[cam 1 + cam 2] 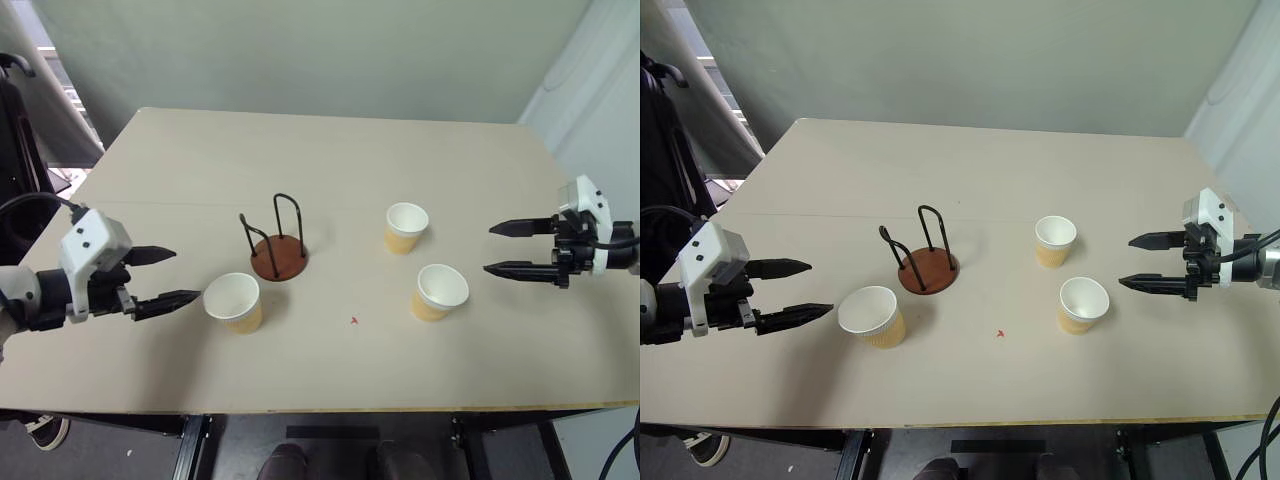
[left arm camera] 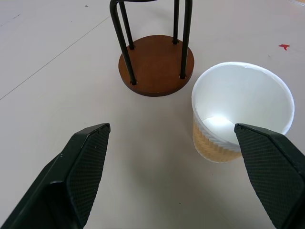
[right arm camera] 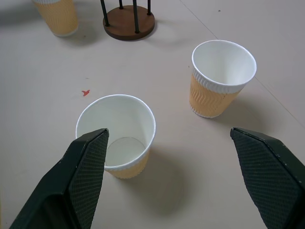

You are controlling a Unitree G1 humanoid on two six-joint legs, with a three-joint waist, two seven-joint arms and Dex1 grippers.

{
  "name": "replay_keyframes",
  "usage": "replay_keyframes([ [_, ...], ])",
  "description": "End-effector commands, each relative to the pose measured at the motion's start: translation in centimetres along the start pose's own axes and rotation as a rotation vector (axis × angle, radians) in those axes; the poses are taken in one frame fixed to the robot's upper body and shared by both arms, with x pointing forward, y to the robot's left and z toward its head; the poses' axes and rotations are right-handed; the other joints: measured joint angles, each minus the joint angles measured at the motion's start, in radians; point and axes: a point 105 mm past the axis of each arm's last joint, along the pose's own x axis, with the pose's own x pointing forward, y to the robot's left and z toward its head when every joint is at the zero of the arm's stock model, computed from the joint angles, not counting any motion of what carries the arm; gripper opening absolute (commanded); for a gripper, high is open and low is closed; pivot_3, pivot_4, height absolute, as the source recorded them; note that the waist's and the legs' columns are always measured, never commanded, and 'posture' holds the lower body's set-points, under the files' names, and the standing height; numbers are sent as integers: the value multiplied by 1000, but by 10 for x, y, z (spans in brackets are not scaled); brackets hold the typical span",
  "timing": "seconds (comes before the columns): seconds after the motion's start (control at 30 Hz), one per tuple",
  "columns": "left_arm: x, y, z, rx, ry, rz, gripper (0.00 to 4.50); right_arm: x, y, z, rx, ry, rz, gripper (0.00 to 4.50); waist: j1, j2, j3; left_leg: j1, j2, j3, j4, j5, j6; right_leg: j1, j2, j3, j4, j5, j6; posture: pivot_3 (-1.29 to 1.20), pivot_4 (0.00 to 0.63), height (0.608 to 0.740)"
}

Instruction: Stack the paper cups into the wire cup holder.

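Note:
Three paper cups stand upright on the tan table. One cup (image 1: pixel 233 302) is just right of my left gripper (image 1: pixel 186 275), which is open, its fingers level and a short gap short of the cup. The wire cup holder (image 1: pixel 278 258), a reddish-brown disc with black wire loops, stands empty just behind that cup. Two more cups (image 1: pixel 406 227) (image 1: pixel 441 291) sit right of centre. My right gripper (image 1: pixel 488 249) is open and points left, a little right of them with nothing between its fingers. In the right wrist view the nearer cup (image 3: pixel 116 119) lies by one finger and the other cup (image 3: pixel 223 78) is farther off.
A small red mark (image 1: pixel 354 320) lies on the table between the left cup and the right pair. The table's front edge (image 1: pixel 320 408) runs well in front of the grippers. A dark frame (image 1: pixel 20 130) stands off the table's left side.

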Motion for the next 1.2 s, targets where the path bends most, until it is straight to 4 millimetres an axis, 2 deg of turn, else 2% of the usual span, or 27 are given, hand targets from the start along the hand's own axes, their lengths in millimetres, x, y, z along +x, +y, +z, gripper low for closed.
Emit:
replay_keyframes([
  [0.03,-6,4,9,30,-24,28,4471,-6,-1,8,-31,-10,-18,4151,0,0,0,0,0,0,0,0,0,0,0,0,0,0,0,0,150,740],
  [0.83,-4,4,13,40,-36,16,4471,-10,0,12,-37,-26,-17,4151,1,0,0,0,0,0,0,0,0,0,0,0,0,0,0,0,150,740],
  [1.0,0,4,26,76,-64,-7,4471,-11,6,20,-43,-66,2,4151,3,0,0,0,0,0,0,0,0,0,0,0,0,0,0,0,150,740],
  [1.13,3,0,23,65,-43,-43,4471,-12,11,25,-45,-97,24,4151,3,0,0,0,0,0,0,0,0,0,0,0,0,0,0,0,150,740],
  [1.2,5,2,18,64,-23,-36,4471,-12,17,38,-60,-153,55,4151,2,0,0,0,0,1,0,0,0,0,0,0,0,0,0,0,150,740],
])
